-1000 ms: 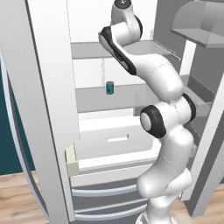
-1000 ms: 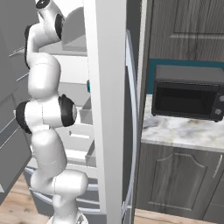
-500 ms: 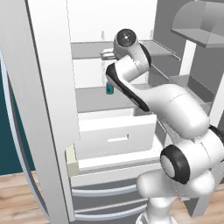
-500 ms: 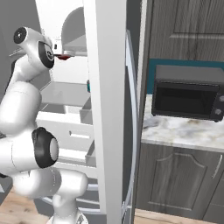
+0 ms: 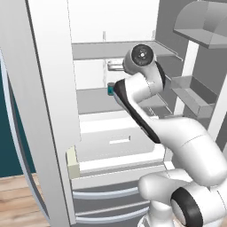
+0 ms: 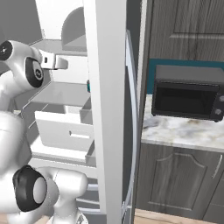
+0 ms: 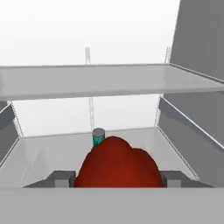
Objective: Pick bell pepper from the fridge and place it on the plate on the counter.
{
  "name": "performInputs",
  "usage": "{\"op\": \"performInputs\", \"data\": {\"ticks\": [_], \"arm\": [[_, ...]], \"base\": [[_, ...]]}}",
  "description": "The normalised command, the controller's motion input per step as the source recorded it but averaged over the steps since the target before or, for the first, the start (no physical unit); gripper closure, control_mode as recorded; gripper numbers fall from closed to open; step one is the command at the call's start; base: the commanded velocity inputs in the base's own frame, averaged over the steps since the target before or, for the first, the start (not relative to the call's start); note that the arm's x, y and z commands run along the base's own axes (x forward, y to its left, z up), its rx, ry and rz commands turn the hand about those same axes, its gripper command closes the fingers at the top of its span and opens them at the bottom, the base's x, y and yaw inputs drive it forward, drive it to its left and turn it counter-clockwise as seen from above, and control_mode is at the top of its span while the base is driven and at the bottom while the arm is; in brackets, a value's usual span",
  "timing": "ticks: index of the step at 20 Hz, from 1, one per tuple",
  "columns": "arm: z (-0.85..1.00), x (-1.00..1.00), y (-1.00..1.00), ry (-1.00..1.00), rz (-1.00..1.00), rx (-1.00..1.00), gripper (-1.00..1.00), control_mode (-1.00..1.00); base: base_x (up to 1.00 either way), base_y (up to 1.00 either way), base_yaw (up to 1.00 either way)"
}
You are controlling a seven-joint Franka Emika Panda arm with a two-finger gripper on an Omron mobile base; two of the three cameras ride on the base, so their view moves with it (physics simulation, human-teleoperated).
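**Pepper gripped inside the fridge**

The red bell pepper [image 7: 117,162] sits between the gripper [image 7: 117,178] fingertips [image 7: 62,178], which are closed against its two sides. It hangs above a grey shelf [image 7: 52,155] inside the fridge [image 5: 53,111]. A small teal can [image 7: 98,137] stands on that shelf just behind the pepper. To the fridge's right, the marbled counter [image 6: 183,131] carries a dark microwave [image 6: 188,92].

Peppers: one, red [image 7: 118,164], between the jaws
Cans: one, teal [image 7: 98,137], just beyond the jaws
Fridges: one [image 5: 53,111]
Drawers: three, one white [image 5: 117,139] and two grey
Microwaves: one [image 6: 188,92]
Counters: one [image 6: 183,131]
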Motion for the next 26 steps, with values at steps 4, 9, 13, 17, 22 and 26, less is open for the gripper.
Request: {"op": "performInputs", "data": {"ticks": [4, 9, 13, 17, 22, 26], "arm": [[-0.01, -0.67, 0.00, 0.19, 0.00, 0.00, 1.00, -1.00], [-0.23, -0.64, 0.00, 0.19, 0.00, 0.00, 1.00, -1.00], [-0.36, -0.64, 0.00, 0.06, 0.00, 0.00, 1.00, -1.00], [-0.37, -0.49, 0.00, 0.02, 0.00, 0.00, 1.00, -1.00], [-0.46, -0.32, -0.11, 0.00, 0.00, 0.00, 1.00, -1.00], [-0.23, -0.05, -0.22, 0.02, 0.00, 0.00, 1.00, -1.00]], "base": [[0.00, 0.00, 0.00], [0.00, 0.00, 0.00], [0.00, 0.00, 0.00], [0.00, 0.00, 0.00], [0.00, 0.00, 0.00], [0.00, 0.00, 0.00]]}}
